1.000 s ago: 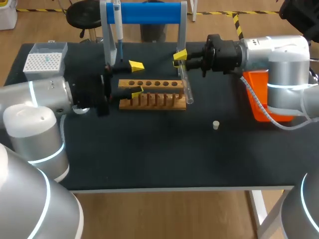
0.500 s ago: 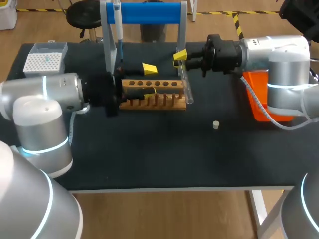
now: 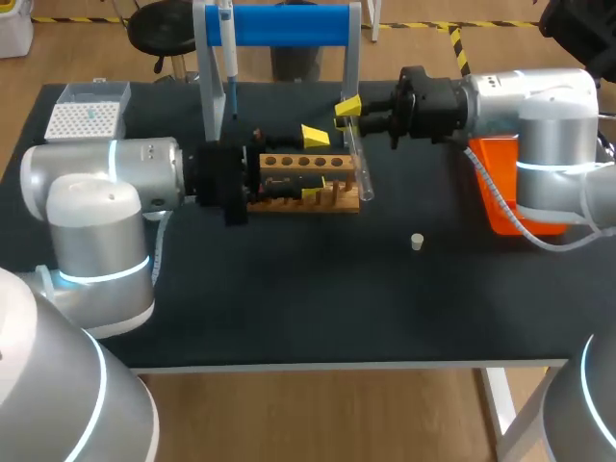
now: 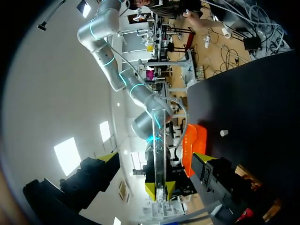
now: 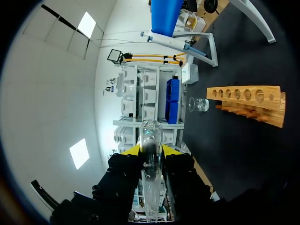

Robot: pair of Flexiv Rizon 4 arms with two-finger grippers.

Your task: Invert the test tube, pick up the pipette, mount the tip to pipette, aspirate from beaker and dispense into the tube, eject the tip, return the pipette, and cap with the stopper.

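Observation:
My right gripper (image 3: 350,119) is shut on the upper end of a clear test tube (image 3: 362,169), which hangs slanted just past the right end of the wooden rack (image 3: 343,201). In the right wrist view the tube (image 5: 151,178) stands between the yellow tips. My left gripper (image 3: 313,166) is open over the rack, its tips (image 3: 315,135) straddling it and pointing at the tube. From the left wrist, the tube (image 4: 159,154) is ahead, framed by my open gripper (image 4: 157,159). The pipette (image 3: 229,58) hangs on the blue stand. A small stopper (image 3: 417,242) lies on the table.
A white tip box (image 3: 85,120) sits at the back left. An orange bin (image 3: 505,188) stands under my right arm. The blue-barred stand (image 3: 289,24) rises behind the rack. A glass beaker (image 5: 199,104) shows beyond the rack in the right wrist view.
My left arm has swung right, carrying its open gripper along the rack toward the tube. The right arm and the tube have stayed put.

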